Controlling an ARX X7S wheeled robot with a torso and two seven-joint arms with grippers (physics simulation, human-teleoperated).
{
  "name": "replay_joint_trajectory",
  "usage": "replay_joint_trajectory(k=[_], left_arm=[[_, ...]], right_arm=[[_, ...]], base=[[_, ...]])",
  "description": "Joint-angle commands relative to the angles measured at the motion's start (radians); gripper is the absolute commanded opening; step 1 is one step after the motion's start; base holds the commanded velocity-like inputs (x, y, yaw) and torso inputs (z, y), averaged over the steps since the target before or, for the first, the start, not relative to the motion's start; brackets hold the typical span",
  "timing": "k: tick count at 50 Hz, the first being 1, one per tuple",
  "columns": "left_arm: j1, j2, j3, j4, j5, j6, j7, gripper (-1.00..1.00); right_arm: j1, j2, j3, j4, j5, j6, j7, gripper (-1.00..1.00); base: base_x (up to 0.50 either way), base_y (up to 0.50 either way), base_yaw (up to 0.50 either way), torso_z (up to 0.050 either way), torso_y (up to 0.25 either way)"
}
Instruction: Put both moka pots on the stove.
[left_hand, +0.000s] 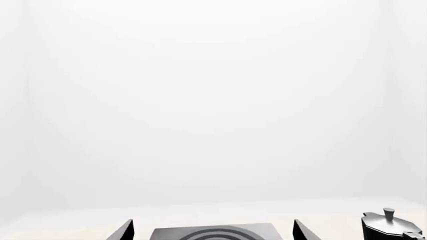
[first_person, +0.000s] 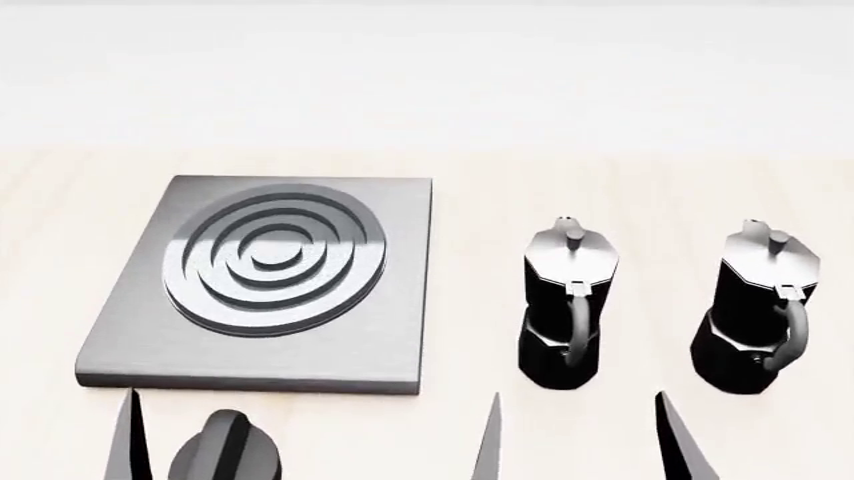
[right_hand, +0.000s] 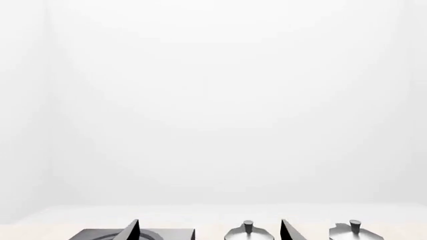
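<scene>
head: above, looking down | wrists: low, level, forward | shared: stove (first_person: 267, 270), moka pots (first_person: 567, 300)

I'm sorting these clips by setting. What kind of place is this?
Probably a bare simulated kitchen counter: a stove plate with burner rings and two moka pots stand on a pale wooden table against blank white walls.

No legible text, label, brand, number or sign appears in any view. The pots (first_person: 570, 300), the stove (first_person: 400, 290) and the table (first_person: 481, 180) carry no readable markings.
</scene>
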Motion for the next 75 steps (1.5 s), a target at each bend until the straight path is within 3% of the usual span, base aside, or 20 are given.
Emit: replay_joint_trajectory(k=[1, 75], left_arm=[[-0.001, -0.011, 0.008, -0.001, -0.006, 0.003, -0.012, 1.0], [-0.02, -0.063, 0.055, -0.021, -0.031, 0.015, -0.065, 1.0]], right_arm=[[0.002, 0.011, -0.004, 0.003, 0.011, 0.0, 0.014, 1.0], [0.025, 0.061, -0.054, 0.031, 0.021, 0.002, 0.072, 1.0]], base=[[0.0, 0.1, 0.0, 0.0, 0.0], [0.0, 0.12, 0.0, 0.0, 0.0]])
